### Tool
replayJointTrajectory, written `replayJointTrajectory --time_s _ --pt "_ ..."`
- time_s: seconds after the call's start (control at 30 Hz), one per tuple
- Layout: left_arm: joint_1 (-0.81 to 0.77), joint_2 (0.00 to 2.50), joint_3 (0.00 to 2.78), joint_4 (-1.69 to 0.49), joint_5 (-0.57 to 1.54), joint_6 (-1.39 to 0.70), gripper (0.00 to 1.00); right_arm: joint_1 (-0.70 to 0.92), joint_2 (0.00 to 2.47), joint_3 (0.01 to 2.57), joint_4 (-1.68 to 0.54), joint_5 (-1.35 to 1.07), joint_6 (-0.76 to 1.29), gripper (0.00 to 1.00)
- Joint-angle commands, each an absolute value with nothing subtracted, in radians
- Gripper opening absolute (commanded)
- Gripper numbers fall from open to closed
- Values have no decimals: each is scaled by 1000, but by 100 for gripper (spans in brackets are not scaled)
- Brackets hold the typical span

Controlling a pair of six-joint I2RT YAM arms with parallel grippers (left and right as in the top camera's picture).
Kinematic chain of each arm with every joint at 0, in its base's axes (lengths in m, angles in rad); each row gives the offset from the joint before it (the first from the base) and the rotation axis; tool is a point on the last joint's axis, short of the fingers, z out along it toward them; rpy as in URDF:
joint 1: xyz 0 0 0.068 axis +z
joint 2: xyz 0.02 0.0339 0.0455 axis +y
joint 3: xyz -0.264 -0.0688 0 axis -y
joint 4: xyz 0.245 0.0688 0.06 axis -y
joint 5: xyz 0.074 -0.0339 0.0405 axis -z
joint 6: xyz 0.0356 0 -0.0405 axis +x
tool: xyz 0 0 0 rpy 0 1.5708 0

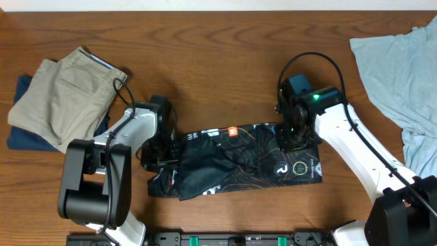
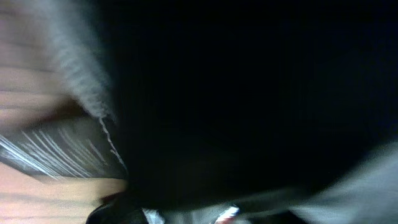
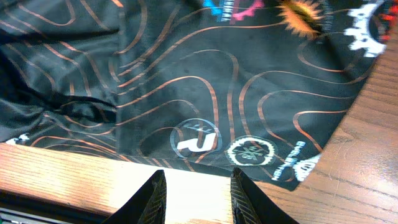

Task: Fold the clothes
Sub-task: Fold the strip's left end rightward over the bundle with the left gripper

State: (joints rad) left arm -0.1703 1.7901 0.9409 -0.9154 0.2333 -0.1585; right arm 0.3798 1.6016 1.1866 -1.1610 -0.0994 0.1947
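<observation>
Jersey (image 1: 239,160): lies in the middle of the worktop (image 1: 225,41), toward the near edge, gathered into a rumpled band running left to right.
Jersey handling: judged thin, light and soft, a slick sports fabric. It should sag, slip over itself and hold no shape, and a pinch may catch more than one layer. It is not fragile.
Where to take hold: probably the hem or edge at each end, pinched low against the worktop so the two hands can draw it taut.
Jersey look: black with thin orange contour lines, an orange logo (image 1: 233,130) on the far edge and round white badges (image 3: 249,151) by the right hem. The left end is bunched and the right end flatter.
Trousers (image 1: 61,96): folded khaki at the far left, on a dark blue cloth (image 1: 20,133), well apart from the jersey.
Left hand (image 1: 160,147): at the jersey's bunched left end. Its wrist view is a dark blur, perhaps fabric against the lens, so I cannot tell whether it is holding cloth, but its gap is fairly narrow.
Right hand (image 1: 293,133): over the jersey's right part. Its fingers (image 3: 155,193) stand a narrow gap apart with bare worktop between them, holding nothing.
Shirt (image 1: 403,82): light blue, heaped loosely at the far right, apart from the jersey.
</observation>
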Motion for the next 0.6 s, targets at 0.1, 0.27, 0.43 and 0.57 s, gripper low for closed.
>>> replayJointTrajectory --time_s 0.1,0.27,0.43,0.57 --pt "-172 1849 918 -872 291 -131 6 371 1595 1203 -1160 -93 213 32" --pt "-119 1825 999 -931 221 -173 6 371 1595 1203 -1168 -51 222 30" --pt "0 1784 1144 -1074 73 -204 6 348 1595 1203 -1190 83 292 32" --pt "107 1750 1278 -1174 25 -206 6 290 1595 1203 -1194 82 291 32"
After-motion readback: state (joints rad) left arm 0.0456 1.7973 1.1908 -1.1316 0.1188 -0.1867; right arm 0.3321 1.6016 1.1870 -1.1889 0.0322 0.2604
